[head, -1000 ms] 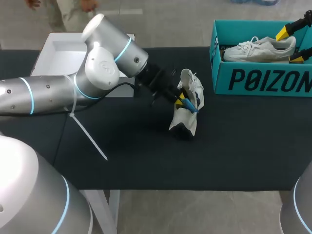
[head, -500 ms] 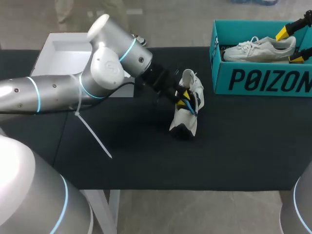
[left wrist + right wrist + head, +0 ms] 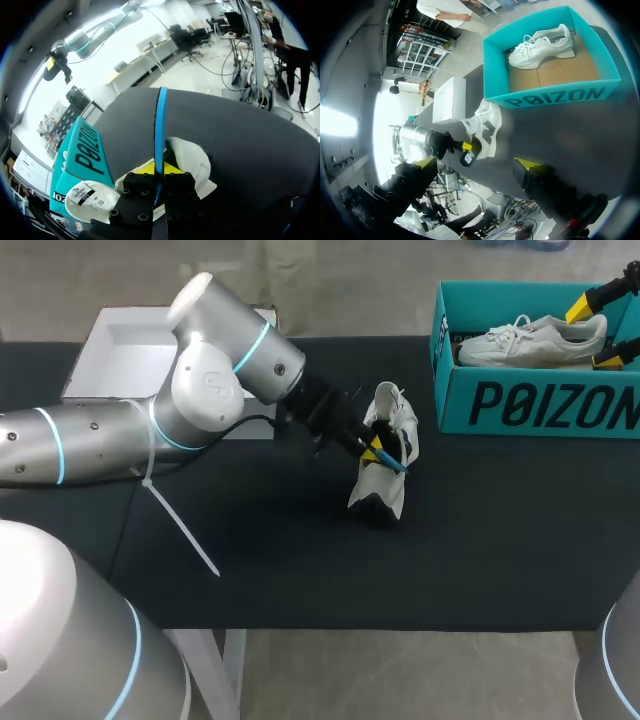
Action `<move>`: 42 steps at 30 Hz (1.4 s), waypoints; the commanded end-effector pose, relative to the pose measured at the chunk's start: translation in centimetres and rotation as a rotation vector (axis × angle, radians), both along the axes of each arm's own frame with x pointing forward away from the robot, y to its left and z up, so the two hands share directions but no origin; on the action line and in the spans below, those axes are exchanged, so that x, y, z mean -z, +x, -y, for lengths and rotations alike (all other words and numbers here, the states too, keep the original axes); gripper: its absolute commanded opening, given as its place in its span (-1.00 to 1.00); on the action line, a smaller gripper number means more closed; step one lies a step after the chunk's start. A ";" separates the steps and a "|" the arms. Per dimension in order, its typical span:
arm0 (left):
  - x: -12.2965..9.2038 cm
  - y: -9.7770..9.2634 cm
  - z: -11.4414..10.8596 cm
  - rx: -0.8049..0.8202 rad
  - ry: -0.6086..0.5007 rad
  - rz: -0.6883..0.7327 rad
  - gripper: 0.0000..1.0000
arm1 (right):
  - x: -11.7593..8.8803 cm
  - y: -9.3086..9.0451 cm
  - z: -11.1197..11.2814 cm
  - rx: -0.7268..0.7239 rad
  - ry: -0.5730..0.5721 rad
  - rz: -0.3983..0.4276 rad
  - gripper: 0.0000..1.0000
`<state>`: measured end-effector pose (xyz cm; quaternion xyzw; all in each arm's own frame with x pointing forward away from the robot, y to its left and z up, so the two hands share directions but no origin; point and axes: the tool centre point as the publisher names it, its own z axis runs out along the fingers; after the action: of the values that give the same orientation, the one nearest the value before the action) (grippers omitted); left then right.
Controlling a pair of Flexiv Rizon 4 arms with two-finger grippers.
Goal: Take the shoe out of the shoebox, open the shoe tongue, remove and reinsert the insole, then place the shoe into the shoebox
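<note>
one white shoe (image 3: 390, 418) on the table, blue insole (image 3: 160, 120) protruding

Table (image 3: 300, 560) fills the mid of the frame. Shoe (image 3: 390, 420) rests on the table near the centre, a bit to the right. Left arm (image 3: 210, 380) comes in from the left. Left gripper (image 3: 374, 451) is at the shoe's left side w/ the insole (image 3: 393, 463) pinched between its fingers. Shoebox (image 3: 540, 405) sits upper right w/ a 2nd shoe (image 3: 535, 340) in it. Right gripper (image 3: 595, 333) is over the box's right end. Tray (image 3: 110, 365) lies upper left, behind the left arm.
</note>
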<state>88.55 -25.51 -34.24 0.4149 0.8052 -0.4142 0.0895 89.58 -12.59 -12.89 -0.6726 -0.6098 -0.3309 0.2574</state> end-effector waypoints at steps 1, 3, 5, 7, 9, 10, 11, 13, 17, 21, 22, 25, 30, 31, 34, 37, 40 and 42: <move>0.7 1.0 0.3 -0.009 0.025 0.031 -1.00 | 0.0 -0.1 0.0 0.001 -0.004 -0.001 1.00; 1.0 1.6 0.2 -0.018 0.035 0.038 -1.00 | 0.0 -0.1 0.0 0.001 -0.004 -0.001 1.00; 1.3 2.2 0.2 -0.035 0.040 0.040 -1.00 | 0.0 -0.1 0.0 0.001 -0.004 -0.001 1.00; 1.6 2.7 0.1 -0.046 0.044 0.057 -1.00 | 0.0 -0.1 0.0 0.001 -0.004 -0.001 1.00; 1.8 3.1 0.1 -0.056 0.038 0.050 -1.00 | 0.0 -0.1 0.0 0.001 -0.004 -0.001 1.00; 1.9 3.3 0.0 -0.068 0.032 0.062 -1.00 | 0.0 -0.1 0.0 0.001 -0.004 -0.001 1.00; 1.9 3.3 0.0 -0.071 0.027 0.069 -1.00 | 0.0 -0.1 0.0 0.001 -0.004 -0.001 1.00; 1.9 3.4 -0.1 -0.084 0.002 0.069 -1.00 | 0.0 -0.1 0.0 0.001 -0.004 -0.001 1.00; 2.1 3.5 -0.6 -0.104 0.005 0.070 -1.00 | 0.0 -0.1 0.0 0.001 -0.004 -0.001 1.00; 0.8 1.9 -1.2 -0.094 -0.051 0.022 0.13 | 0.0 -0.1 0.0 0.001 -0.004 -0.001 1.00; 0.4 1.5 -1.2 -0.086 -0.065 0.021 0.78 | 0.0 -0.1 0.0 0.001 -0.004 -0.001 1.00; -0.6 0.8 -0.9 -0.064 -0.087 0.039 0.81 | 0.0 -0.1 0.0 0.001 -0.004 -0.001 1.00; -0.8 0.4 -0.2 -0.042 -0.087 0.053 -0.11 | 0.0 -0.1 0.0 0.001 -0.004 -0.001 1.00; -0.6 0.4 -0.1 -0.037 -0.084 0.054 -0.23 | 0.0 -0.1 0.0 0.001 -0.004 -0.001 1.00; -0.2 0.5 0.3 -0.033 -0.079 0.050 -0.75 | 0.0 -0.1 0.0 0.001 -0.004 -0.001 1.00; 0.3 0.8 0.4 -0.028 -0.066 0.056 -1.00 | 0.0 -0.1 0.0 0.001 -0.004 -0.001 1.00; 0.9 1.5 0.3 -0.038 -0.031 0.105 -1.00 | 0.0 -0.1 0.0 0.001 -0.004 -0.001 1.00; 1.3 2.0 0.2 -0.045 -0.029 0.100 -1.00 | 0.0 -0.1 0.0 0.001 -0.004 -0.001 1.00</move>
<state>89.98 -25.27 -35.09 0.4166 0.8002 -0.4053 0.1478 89.58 -12.59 -12.89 -0.6726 -0.6098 -0.3308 0.2574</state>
